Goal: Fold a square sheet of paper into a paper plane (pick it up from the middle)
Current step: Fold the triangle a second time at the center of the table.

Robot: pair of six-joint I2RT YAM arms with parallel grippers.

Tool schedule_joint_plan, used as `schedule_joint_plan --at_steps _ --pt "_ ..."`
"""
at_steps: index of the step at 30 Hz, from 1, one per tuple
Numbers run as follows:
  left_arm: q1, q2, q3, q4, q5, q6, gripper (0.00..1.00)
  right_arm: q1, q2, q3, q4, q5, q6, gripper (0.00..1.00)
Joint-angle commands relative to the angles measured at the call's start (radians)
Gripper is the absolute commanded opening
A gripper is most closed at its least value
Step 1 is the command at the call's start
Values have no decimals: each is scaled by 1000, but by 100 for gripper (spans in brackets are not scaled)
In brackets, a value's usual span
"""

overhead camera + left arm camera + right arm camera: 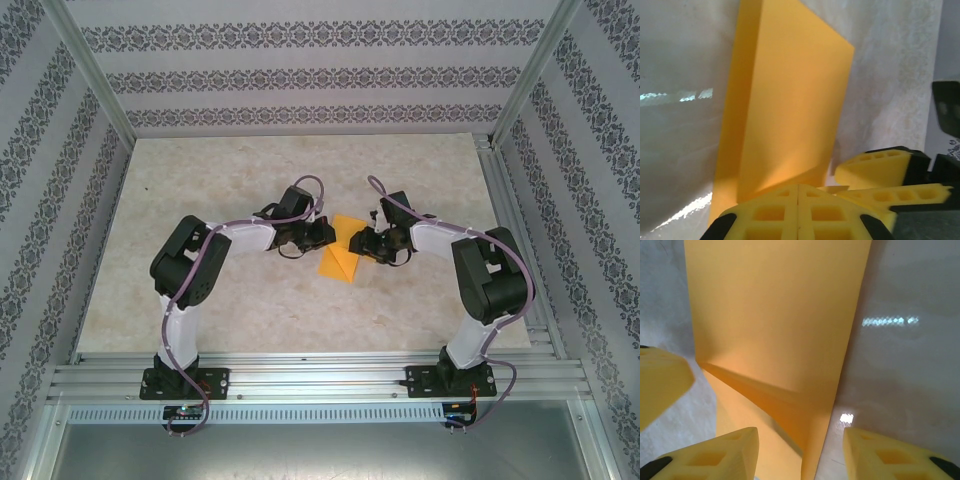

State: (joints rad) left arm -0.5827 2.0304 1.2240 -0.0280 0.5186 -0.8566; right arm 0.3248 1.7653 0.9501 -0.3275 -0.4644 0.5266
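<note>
The square sheet of paper [338, 262] lies partly folded on the table between my two grippers. In the left wrist view the paper [790, 100] has one flap raised. My left gripper [798, 200] is shut, with its tips against the paper's near edge, and I cannot tell whether paper is pinched between them. From above the left gripper [322, 237] sits at the sheet's upper left. My right gripper [800, 457] stands open astride the paper's [775, 315] creased edge. From above the right gripper [358, 243] is at the sheet's right side. Its fingers [875, 170] show beside the left tips.
The marble-patterned table [250, 170] spreads around the paper. Aluminium rails run along the right side [505, 220] and the front [320, 375]. Patterned walls close the back and both sides.
</note>
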Motion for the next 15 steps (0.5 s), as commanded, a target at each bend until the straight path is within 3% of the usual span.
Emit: schedule_joint_plan --at_steps 1,12,15 --pt "9 38 3 0 18 1 8 -3 32 29 16 22 6 48" --pt "9 77 8 -72 -9 15 7 10 68 42 64 -20 16 49" --pt "9 80 12 -75 -11 17 7 19 84 62 58 -29 10 43"
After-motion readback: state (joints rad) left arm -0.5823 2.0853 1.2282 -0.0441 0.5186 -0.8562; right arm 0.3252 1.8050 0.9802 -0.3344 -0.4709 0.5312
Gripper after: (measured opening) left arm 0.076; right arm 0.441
